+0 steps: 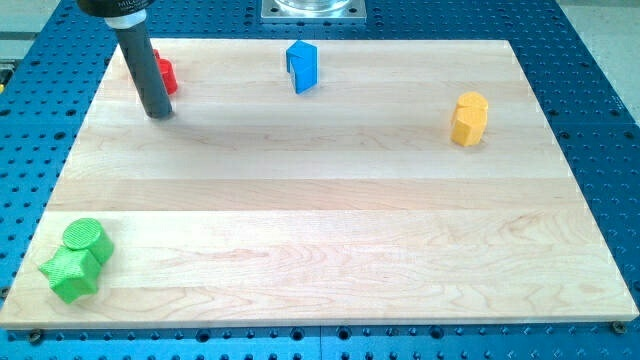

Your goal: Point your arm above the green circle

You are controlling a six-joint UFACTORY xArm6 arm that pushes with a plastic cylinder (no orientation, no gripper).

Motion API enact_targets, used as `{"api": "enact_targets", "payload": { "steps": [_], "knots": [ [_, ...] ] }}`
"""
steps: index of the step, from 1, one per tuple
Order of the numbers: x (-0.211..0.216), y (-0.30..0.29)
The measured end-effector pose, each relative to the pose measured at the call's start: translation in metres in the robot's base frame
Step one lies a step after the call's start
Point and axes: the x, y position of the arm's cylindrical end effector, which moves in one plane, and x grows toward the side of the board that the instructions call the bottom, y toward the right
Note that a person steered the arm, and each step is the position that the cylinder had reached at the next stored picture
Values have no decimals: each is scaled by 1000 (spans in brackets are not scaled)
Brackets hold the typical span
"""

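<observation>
The surface [330, 200] was a pale wooden board with fine lengthwise grain, lying on a blue perforated metal bench [590, 60]. My tip [160, 114] was the lower end of a smooth, dark grey cylindrical rod that came down from the view's top left and touched the wood near the board's upper left corner. There was no hand on this arm (only the bare rod), so nothing was held.

Just behind the rod, at its right side, sat a red block [165, 75], partly hidden; its shape could not be made out with any certainty. The blocks had a matte, faintly ribbed look, like printed plastic. The green circle [85, 238], a short round cylinder, sat near the board's lower left corner, well apart from my tip and below it and clearly to its left in the view. Touching it at the lower left was a second green block [70, 275], angular, perhaps star-shaped. Both lay close to the board's left and bottom edges.

A blue block [302, 65] with a notched, angular outline stood near the top edge, towards the middle. A yellow block [468, 118] with rounded lobes stood near the right edge. The broad middle of the board lay open between my tip and the green pair.
</observation>
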Motion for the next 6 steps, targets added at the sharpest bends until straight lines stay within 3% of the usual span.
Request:
{"api": "enact_targets", "payload": {
  "steps": [6],
  "knots": [
    [8, 18]
  ]
}}
